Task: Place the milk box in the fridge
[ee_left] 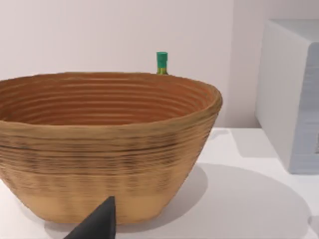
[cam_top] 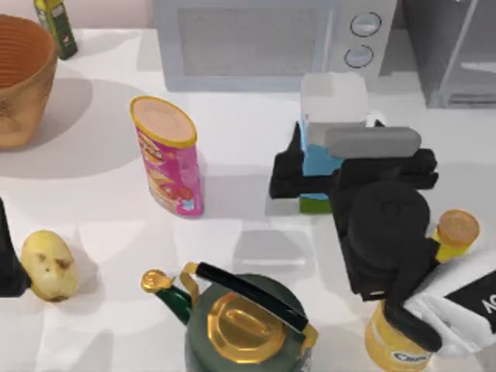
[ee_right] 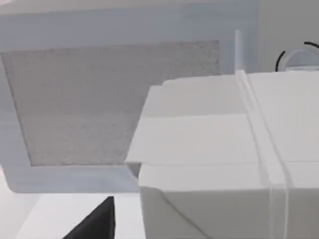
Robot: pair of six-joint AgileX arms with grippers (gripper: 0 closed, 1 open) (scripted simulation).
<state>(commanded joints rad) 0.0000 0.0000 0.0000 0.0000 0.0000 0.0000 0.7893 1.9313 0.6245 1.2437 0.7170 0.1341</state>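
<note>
The milk box [cam_top: 332, 108] stands in front of the microwave, with a white top, a light-blue body and a green bottom band. My right gripper [cam_top: 329, 164] is open around its blue body, a black finger [cam_top: 288, 169] on its left side. The right wrist view has the carton's white top [ee_right: 224, 149] close up, with one dark fingertip [ee_right: 97, 221] beside it. The fridge [cam_top: 453, 50] is the dark-grey cabinet at the back right corner, partly in view. My left arm [cam_top: 6, 260] stays parked at the left edge, its fingertip [ee_left: 102, 221] pointing at the basket.
A pale microwave [cam_top: 271, 43] stands at the back. A pink snack tube [cam_top: 167, 155] is left of centre. A woven basket [cam_top: 23, 77] and green bottle [cam_top: 56, 23] are at back left. A potato [cam_top: 48, 266], kettle [cam_top: 244, 322] and yellow bottle [cam_top: 403, 341] line the front.
</note>
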